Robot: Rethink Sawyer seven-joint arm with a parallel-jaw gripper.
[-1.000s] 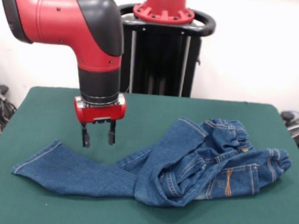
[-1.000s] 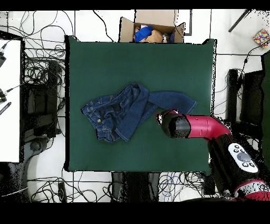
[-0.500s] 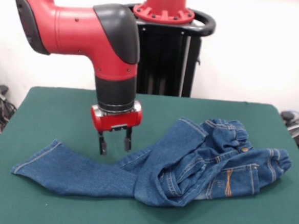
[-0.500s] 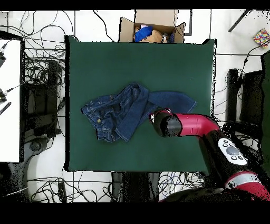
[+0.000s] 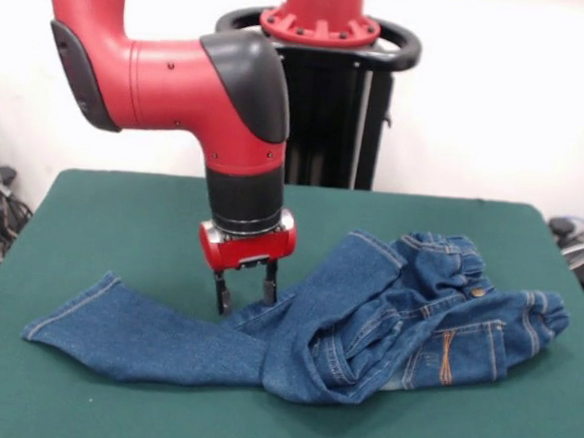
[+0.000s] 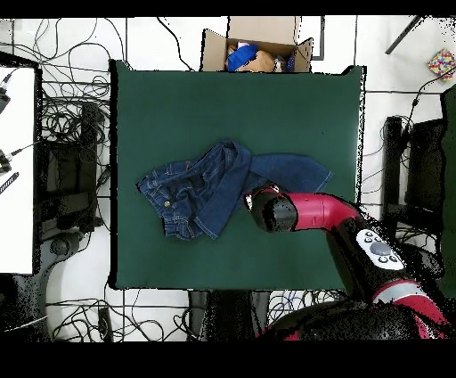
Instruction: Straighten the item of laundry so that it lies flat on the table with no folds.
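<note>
**Gripper spread over the jeans' leg**

The gripper (image 5: 243, 296) points straight down, its fingers (image 5: 221, 299) parted and empty, tips at or just above the denim where one leg leaves the bunched body of the jeans (image 5: 365, 319). That leg lies flat toward the picture's left in the front view; the crumpled waistband end sits right, on the green table (image 5: 102, 206).

Pretty bright, even light overall; the wall (image 5: 501, 93) behind is blown out white. Soft shadow under the jeans (image 5: 365, 314) on the worktop (image 5: 92, 215), and everything's slightly soft-focus.
</note>
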